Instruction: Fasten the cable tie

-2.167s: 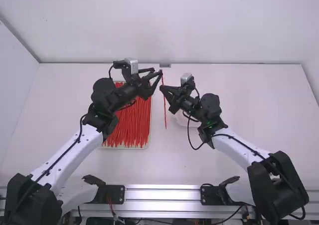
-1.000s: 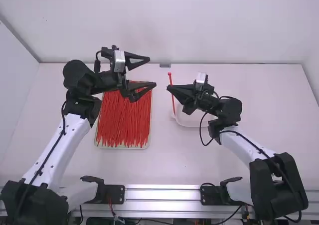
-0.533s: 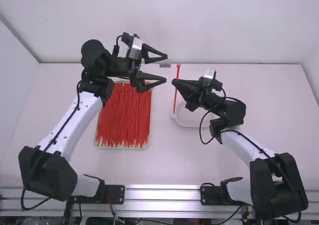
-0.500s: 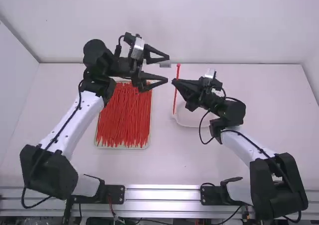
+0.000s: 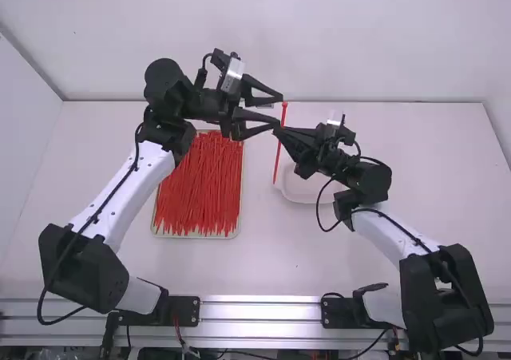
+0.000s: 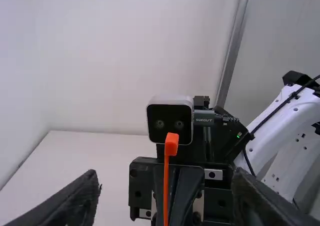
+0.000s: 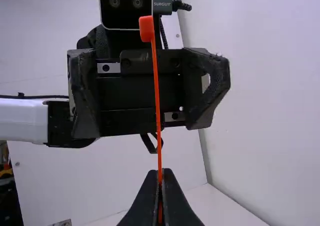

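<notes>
Right pincer (image 7: 159,186) is pressed together on the cable tie (image 7: 155,100), pinching it partway down the strap. The tie stands near upright in the air above the table (image 5: 415,152), head (image 7: 146,28) uppermost, tail hanging free below. Left pincer (image 5: 280,113) is spread wide, one finger either side of the head end, apparently touching nothing. Step in hand, by my reading: take that head end. Centre the strap between your fingers before you close. Pinch just under the head, not on it, so the slot is free for the tail. Close gently, as the thin strap will likely flex and twist aside. Hold the right pinch firm. The tray (image 5: 196,235) of spare ties lies well apart.
</notes>
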You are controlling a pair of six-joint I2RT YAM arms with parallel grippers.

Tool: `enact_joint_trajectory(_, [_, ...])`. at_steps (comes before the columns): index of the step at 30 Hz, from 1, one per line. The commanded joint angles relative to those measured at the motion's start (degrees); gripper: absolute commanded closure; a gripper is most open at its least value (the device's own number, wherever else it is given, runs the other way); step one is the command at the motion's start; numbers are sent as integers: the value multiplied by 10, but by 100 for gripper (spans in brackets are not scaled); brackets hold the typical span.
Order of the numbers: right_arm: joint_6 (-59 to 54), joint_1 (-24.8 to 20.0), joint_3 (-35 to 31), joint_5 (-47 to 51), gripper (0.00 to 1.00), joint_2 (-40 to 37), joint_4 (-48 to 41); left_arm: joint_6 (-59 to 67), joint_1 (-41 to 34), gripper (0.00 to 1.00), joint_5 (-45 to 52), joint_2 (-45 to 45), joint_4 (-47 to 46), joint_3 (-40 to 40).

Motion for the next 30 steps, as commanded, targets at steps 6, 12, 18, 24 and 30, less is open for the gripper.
enact_joint_trajectory(6, [-5, 4, 16, 5, 100, 0, 4, -3, -15, 36, 9, -1, 3, 16])
enact_joint_trajectory(12, [-4, 3, 16, 7, 100, 0, 4, 1, -18, 47, 7, -1, 4, 16])
enact_joint_trajectory(18, [-4, 3, 16, 7, 100, 0, 4, -2, -18, 60, -6, -1, -2, 16])
enact_joint_trajectory(24, [-4, 3, 16, 5, 100, 0, 4, -1, -18, 79, -8, -1, -2, 16])
enact_joint_trajectory(30, [1, 3, 16, 6, 100, 0, 4, -12, -22, 93, -8, -1, 5, 16])
